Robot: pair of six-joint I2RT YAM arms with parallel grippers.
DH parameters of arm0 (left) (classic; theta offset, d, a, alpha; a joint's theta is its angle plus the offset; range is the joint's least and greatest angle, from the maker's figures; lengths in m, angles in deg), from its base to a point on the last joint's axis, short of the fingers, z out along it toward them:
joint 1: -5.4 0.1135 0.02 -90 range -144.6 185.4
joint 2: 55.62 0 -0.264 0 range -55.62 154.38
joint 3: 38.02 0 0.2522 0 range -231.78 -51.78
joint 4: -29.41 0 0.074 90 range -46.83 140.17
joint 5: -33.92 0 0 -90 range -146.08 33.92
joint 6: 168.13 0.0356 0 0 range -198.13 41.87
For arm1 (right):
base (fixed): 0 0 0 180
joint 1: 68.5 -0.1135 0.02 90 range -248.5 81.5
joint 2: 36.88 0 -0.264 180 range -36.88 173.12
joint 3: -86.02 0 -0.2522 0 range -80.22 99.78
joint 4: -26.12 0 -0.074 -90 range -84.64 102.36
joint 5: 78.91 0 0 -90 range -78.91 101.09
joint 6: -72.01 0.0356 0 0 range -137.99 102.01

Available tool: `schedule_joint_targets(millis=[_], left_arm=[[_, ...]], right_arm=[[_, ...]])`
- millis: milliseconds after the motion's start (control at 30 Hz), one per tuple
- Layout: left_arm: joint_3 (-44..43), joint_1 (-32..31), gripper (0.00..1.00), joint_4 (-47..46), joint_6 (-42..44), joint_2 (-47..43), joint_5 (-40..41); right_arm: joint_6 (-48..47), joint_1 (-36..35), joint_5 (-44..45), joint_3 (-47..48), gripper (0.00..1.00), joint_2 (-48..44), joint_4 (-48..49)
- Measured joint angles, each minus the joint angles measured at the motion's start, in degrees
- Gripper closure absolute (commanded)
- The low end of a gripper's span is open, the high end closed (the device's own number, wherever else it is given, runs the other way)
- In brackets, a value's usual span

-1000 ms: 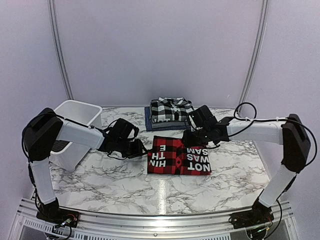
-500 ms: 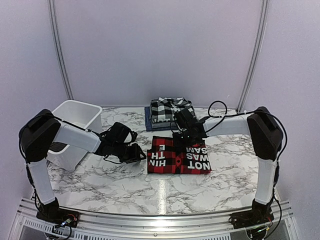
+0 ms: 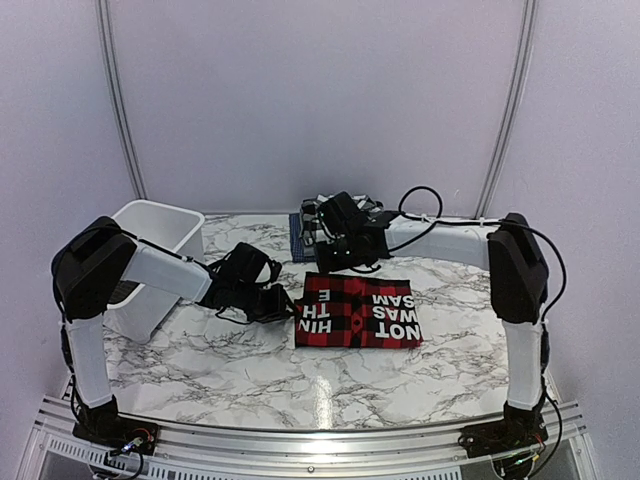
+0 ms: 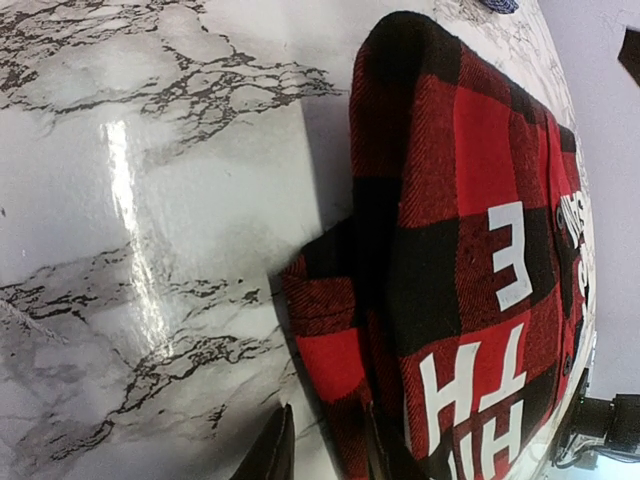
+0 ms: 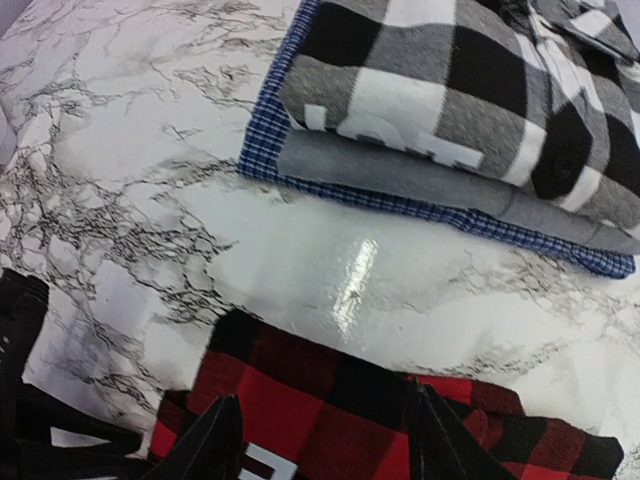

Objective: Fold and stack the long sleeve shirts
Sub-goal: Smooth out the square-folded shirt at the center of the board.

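The white tub (image 3: 160, 207) stands at the back left of the table (image 3: 250, 370) with its mouth upward. From here I see white inner walls and something dark inside, and the left arm crosses in front of its near side, so I cannot tell what it holds. The red-and-black check shirt (image 3: 358, 310) lies folded flat in the middle of the table, white block letters on top. Behind it, across a strip of bare marble, is the stack: the black-and-white plaid shirt (image 5: 450, 90) uppermost, a grey shirt (image 5: 400, 180) under it and a blue checked shirt (image 5: 262, 150) at the bottom. The left gripper (image 3: 278, 302) is low at the red shirt's left edge, its fingers parted. In the wrist view one finger (image 4: 272, 452) is over the marble and the other is against the cloth, nothing pinched. The right gripper (image 3: 335, 250) is about half open and holds nothing, near the front left corner of the stack. Its wrist camera looks down on the gap between the stack and the red shirt's back edge. Half a second ago that right gripper was over the red shirt's back edge; it has since swung back and to the left toward the stack. The left gripper has edged a little closer to the red shirt, and the shirt has not moved.
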Motion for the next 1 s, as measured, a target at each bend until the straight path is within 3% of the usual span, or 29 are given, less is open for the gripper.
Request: schedule_joint_targets(millis=[233,633,800,1000], left_arm=[[2.80,1.49,0.74,-1.49,0.02,-1.60,0.46],[4.07,3.10,0.74,-1.60,0.24,-2.58,0.42],[3.56,3.10,0.74,-1.64,0.26,-2.34,-0.17],[1.07,3.10,0.74,-2.27,0.22,0.11,-1.97]], right_arm=[[-1.42,-2.67,1.60,12.55,0.44,10.29,-3.58],[-1.90,-3.80,5.92,19.74,0.48,17.27,-9.38],[-2.14,-4.09,7.17,21.59,0.59,19.26,-10.14],[-2.29,-4.35,7.80,21.90,0.90,20.13,-11.56]])
